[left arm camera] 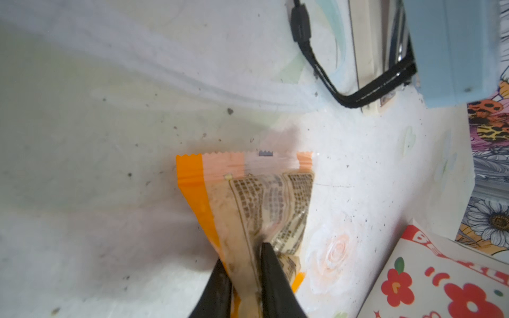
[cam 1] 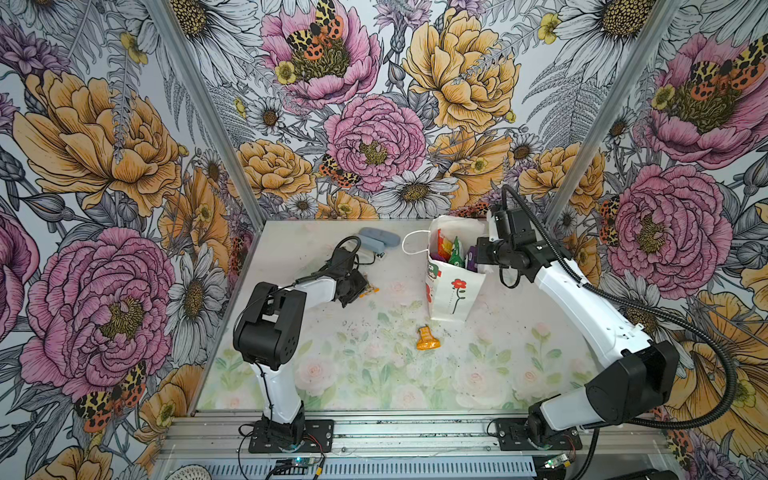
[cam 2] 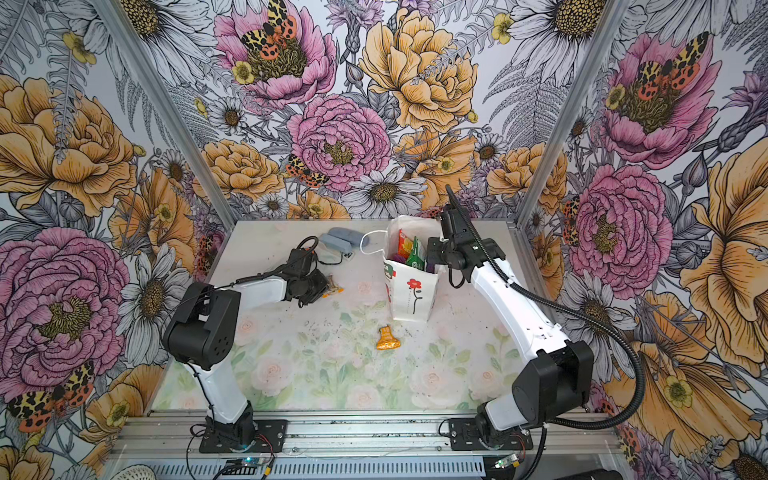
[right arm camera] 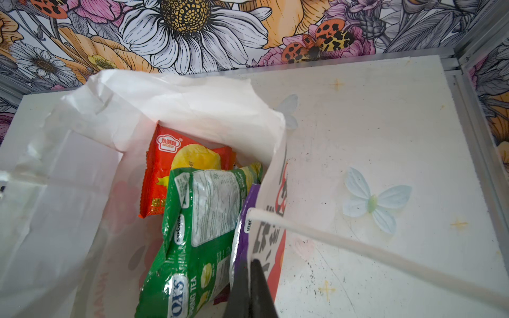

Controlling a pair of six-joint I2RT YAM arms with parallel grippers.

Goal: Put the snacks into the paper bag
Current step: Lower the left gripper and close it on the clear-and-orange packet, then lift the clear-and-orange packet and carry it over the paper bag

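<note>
left fingers [left arm camera: 268, 264] pinched shut on the orange packet [left arm camera: 248, 198]: orange side stripe, brown print panel, serrated seal sticking out ahead of the tips over the tabletop [left arm camera: 110, 165]. right fingers [right arm camera: 257, 286] clamped on the bag [right arm camera: 137, 104] rim. The bag is white, upright, open, red flower on front. Just past those tips, inside: red-yellow packet [right arm camera: 176, 165], green packet [right arm camera: 198, 220], purple packet [right arm camera: 245, 220]. second orange packet [cam 1: 427, 338] is loose on the tabletop, between both sets of fingers, nearer the arm bases.

Paper bag [cam 1: 442, 303]: one. Snack packets [cam 1: 427, 338]: two outside it, at least three showing inside. Grey-blue cases [cam 1: 378, 236]: two.
</note>
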